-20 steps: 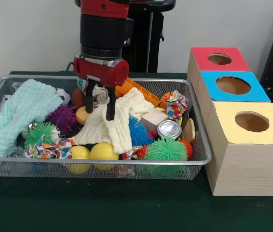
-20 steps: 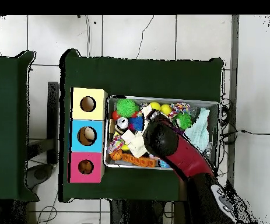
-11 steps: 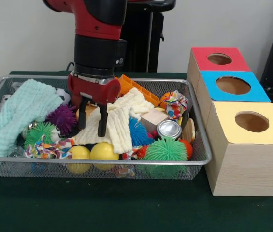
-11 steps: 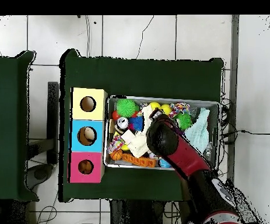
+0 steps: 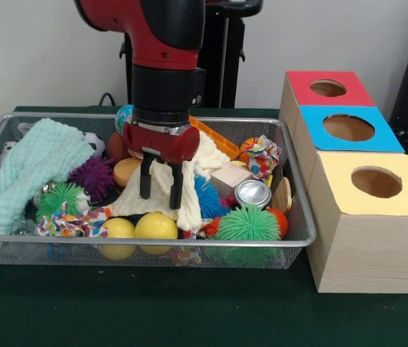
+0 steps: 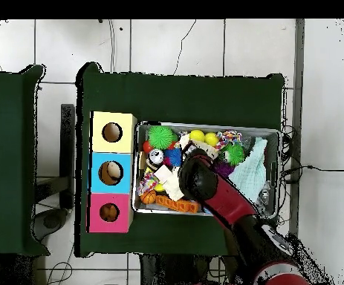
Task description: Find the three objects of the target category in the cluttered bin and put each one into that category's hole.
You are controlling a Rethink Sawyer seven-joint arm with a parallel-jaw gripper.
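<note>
I stand at a table [image 5: 189, 318] covered in dark green cloth. Behind me is a plain pale wall [image 5: 37, 50]. From above, the floor [image 6: 167, 44] is white tile with thin cables [image 6: 182, 41] across it, and a second green table [image 6: 7, 163] stands beside mine.

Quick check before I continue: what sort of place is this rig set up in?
Most likely a robotics lab test cell: a green-covered table on a tiled floor with loose cables, a wire bin of toys and cloths, and three coloured sorting boxes with holes.
</note>
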